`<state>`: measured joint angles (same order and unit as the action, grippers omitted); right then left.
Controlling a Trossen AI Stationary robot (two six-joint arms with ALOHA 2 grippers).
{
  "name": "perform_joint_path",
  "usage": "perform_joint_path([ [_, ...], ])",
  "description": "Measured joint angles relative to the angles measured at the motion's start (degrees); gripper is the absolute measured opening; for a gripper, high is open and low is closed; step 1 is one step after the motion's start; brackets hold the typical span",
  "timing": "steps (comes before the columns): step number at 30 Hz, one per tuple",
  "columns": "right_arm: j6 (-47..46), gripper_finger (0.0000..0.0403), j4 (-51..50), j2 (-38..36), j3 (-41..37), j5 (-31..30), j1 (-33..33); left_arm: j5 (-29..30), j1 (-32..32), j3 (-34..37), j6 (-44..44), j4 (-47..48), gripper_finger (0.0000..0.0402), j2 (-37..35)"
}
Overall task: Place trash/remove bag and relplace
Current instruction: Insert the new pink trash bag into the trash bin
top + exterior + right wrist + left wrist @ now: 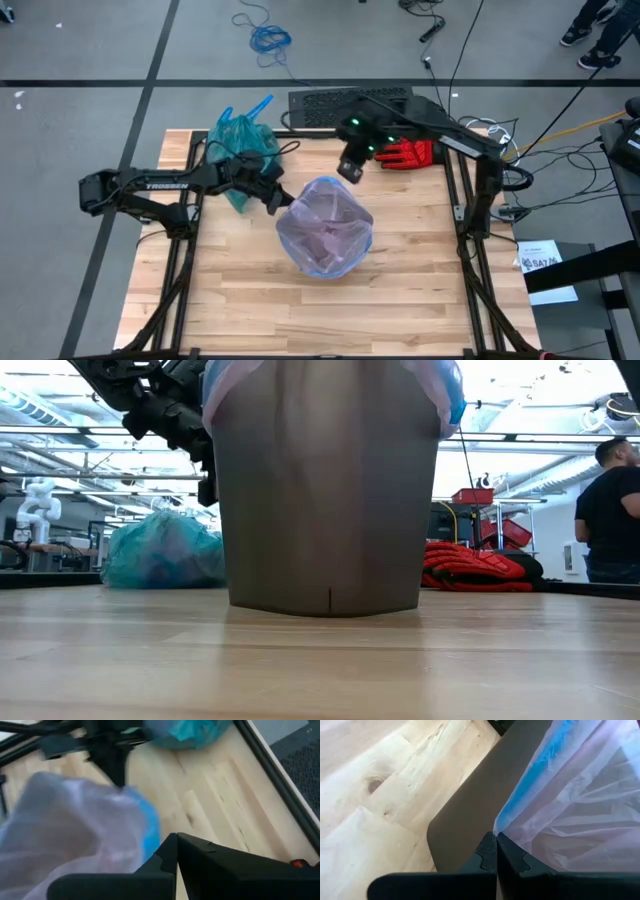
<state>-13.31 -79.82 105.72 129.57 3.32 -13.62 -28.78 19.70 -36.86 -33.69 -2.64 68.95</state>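
Wooden table (400, 300) with a dark bin (325, 510) standing upright near its middle, already lined with the pale pink bag (325, 235) (blue strip along its hem, folded over the bin rim). Left gripper (276, 199) sits at the bin's left rim, fingers (487, 857) pressed together, and the left wrist view shows their tips right at the pink bag's blue-edged hem where it drapes over the bin wall; looks like it's pinching the film, though the contact is tight and hard to confirm. Right gripper (348, 172) is raised well above the far rim of the bin, jaws closed with no gap between them, nothing visibly held; in its wrist view the pink bag lies just beside the tips. The teal-green bag (240, 150) sits bunched and full on the table at the far left corner, behind the left arm, well apart from the bin; also seen in the low view to the left of the bin (160, 550). Loose trash scraps can't be made out anywhere. Red glove (410, 153) lies on the table's far right side, near the right arm. A person (610, 510) stands in the room beyond the table.
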Motion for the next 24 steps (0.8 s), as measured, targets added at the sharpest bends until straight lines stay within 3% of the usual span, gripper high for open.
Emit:
perform_joint_path([
  [9,-4.0,0.0,-4.4,-4.3,0.0,-5.3,6.4,0.1,0.6,0.0,0.0,0.0,0.0,-0.2],
  [17,-3.9,0.0,-3.5,-6.3,-0.1,-10.6,9.6,-4.6,2.5,-0.8,-0.5,0.5,0.0013,-0.2],
  [24,-2.1,0.0,0.4,-10.3,-0.1,-10.9,10.2,-5.4,5.6,-5.4,1.3,0.3,0.002,-2.5],
])
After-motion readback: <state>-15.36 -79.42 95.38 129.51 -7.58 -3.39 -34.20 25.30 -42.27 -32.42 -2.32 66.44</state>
